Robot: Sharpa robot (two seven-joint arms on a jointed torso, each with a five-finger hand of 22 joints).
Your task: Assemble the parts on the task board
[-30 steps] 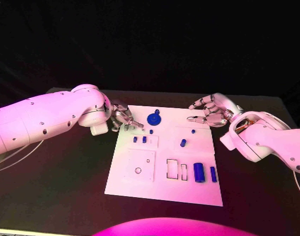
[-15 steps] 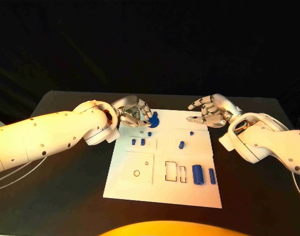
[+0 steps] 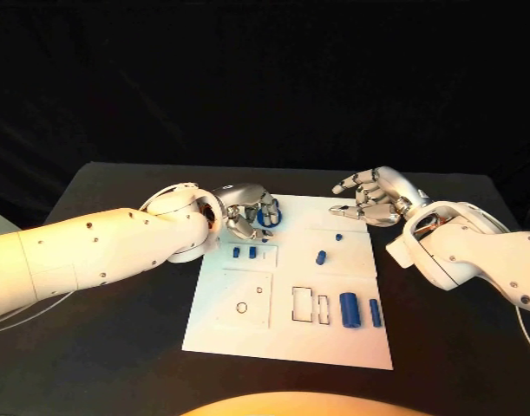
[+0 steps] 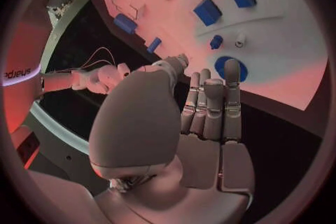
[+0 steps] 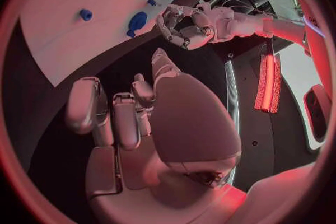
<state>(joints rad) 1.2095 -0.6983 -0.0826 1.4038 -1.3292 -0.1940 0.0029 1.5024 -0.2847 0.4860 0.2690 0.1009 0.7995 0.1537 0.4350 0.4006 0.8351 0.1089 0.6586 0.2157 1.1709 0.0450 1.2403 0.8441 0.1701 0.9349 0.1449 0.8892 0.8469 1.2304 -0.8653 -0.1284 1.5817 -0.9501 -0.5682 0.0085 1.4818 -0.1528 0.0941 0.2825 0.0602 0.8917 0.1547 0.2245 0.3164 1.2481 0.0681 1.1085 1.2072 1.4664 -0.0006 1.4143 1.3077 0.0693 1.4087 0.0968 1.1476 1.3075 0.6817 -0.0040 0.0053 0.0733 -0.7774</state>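
The white task board lies in the middle of the black table. A round blue part sits at its far left corner. My left hand hovers over that corner, fingers straight and close together, and the fingertips reach the round blue part; nothing is gripped. Two small blue blocks stand just nearer on the board, seen also as blocks. My right hand hangs off the board's far right corner, fingers loosely bent and apart, holding nothing.
A small blue peg stands mid-board and two blue cylinders lie at the near right. Outlined recesses mark the board's near half. Black table surrounds the board on both sides.
My left hand has moved from the board's left edge to the right, over the round blue part. The right hand has stayed in place.
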